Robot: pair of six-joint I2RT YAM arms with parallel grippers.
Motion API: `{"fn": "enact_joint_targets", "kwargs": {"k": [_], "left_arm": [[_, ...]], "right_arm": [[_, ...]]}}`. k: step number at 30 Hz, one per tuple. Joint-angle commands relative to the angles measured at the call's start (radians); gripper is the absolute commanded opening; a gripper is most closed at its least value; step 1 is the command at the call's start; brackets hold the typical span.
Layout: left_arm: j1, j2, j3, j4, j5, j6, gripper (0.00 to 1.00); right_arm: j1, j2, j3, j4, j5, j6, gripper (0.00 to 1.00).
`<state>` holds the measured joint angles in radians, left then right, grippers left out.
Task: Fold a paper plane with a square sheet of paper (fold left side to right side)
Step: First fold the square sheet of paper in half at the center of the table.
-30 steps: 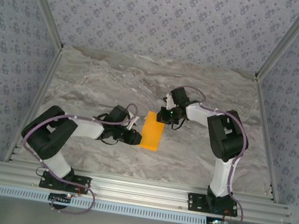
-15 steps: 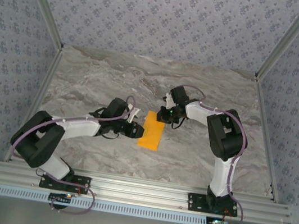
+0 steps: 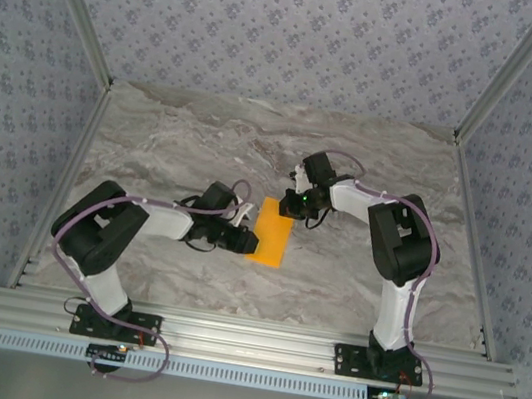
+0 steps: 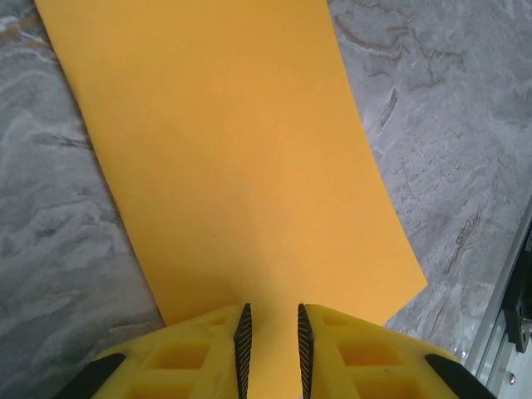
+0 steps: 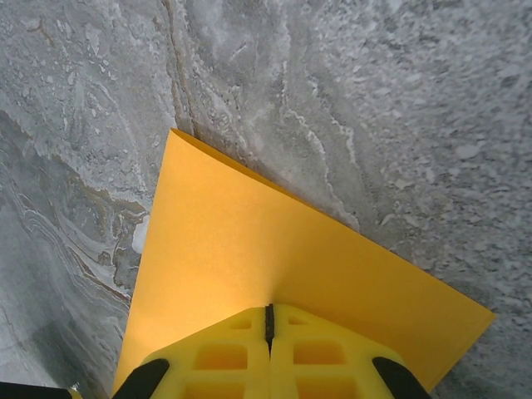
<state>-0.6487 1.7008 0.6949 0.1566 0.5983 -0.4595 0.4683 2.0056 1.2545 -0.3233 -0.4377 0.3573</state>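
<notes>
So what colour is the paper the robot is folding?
The paper is plain orange-yellow, clearest in the left wrist view.

Orange-yellow paper [image 3: 272, 231], narrow rectangle

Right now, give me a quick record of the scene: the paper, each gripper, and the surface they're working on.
paper: orange-yellow sheet, showing as a narrow rectangle on the table, between the two grippers
left gripper: at the sheet's left long edge, fingers a narrow gap apart over the paper
right gripper: at the sheet's far right corner, fingers shut together; pinching or pressing, cannot tell
surface: grey marbled table
fold stage: no dart shape yet
</notes>
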Motion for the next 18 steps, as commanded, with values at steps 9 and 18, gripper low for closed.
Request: {"fn": "enact_joint_targets", "kwargs": {"k": [9,18], "left_arm": [[-0.066,-0.13,-0.124,-0.087,-0.008,-0.004,0.24],[-0.027,-0.355,-0.13,-0.09,-0.051,-0.06,0.29]], "right_arm": [[-0.042,0.106,0.061,-0.092,0.065,-0.071,0.04],[-0.039,0.001,0.085,-0.051,-0.018,-0.121,0.08]]}}
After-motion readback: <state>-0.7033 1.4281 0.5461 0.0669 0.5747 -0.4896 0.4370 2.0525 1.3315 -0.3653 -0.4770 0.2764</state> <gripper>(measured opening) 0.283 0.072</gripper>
